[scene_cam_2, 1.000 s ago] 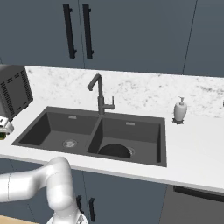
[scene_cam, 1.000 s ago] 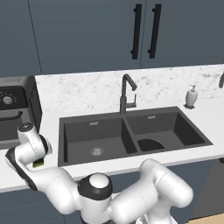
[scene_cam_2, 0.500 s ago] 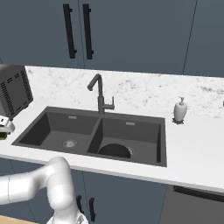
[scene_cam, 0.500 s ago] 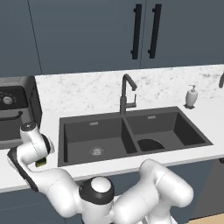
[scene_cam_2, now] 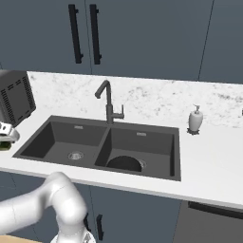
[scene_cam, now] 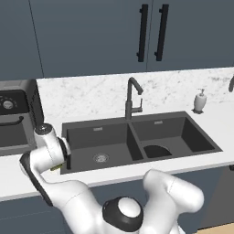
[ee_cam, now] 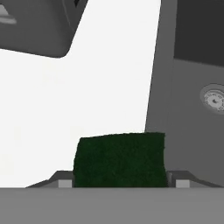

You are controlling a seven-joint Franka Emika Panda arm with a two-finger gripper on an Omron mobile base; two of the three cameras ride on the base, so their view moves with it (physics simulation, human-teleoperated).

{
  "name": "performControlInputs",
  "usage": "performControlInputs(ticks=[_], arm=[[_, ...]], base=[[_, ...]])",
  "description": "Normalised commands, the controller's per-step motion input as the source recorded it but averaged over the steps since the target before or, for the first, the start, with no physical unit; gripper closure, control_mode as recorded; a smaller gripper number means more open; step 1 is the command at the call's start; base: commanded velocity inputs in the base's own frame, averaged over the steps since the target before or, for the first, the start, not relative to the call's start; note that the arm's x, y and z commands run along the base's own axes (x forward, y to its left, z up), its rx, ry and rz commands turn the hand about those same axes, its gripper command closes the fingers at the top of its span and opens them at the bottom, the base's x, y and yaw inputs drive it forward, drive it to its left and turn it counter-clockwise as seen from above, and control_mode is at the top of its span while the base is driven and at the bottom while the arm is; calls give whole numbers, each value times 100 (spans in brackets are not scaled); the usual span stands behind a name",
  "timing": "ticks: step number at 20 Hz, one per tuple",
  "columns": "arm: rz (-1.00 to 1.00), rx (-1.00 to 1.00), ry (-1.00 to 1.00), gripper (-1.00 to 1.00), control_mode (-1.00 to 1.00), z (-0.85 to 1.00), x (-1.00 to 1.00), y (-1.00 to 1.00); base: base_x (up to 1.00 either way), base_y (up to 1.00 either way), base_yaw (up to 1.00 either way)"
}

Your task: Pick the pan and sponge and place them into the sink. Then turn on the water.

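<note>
1. The sponge [ee_cam: 120,159] lies directly between the two fingertips of the end effector [ee_cam: 120,183], dark green scouring face toward the hand camera.
2. The fingertips [ee_cam: 64,183] stand at either end of the sponge's long axis, which runs across the gap from one to the other; whether they press it or merely bracket it cannot be told.
3. In the left base view the end effector [scene_cam: 59,165] is raised above the white surface [scene_cam: 18,171], just outside the sink's [scene_cam: 137,119] left rim.
4. The left basin lies just beyond the sponge, to its right in the hand view; the coming move likely carries the sponge that way.
5. The pan [scene_cam: 157,151] already rests in the far, right basin.
</note>
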Motion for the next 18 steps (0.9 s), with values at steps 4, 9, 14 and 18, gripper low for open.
performControlInputs(ticks=[4, 9, 14, 18], arm=[[1, 0, 0, 100, -100, 81, -30, -78], [0, 0, 0, 100, -100, 52, -17, -95], [5, 0, 0, 100, -100, 22, -1, -100], [9, 0, -1, 100, -100, 17, 0, -100]], base=[[0, 0, 0], [0, 0, 0], [0, 0, 0], [0, 0, 0]])
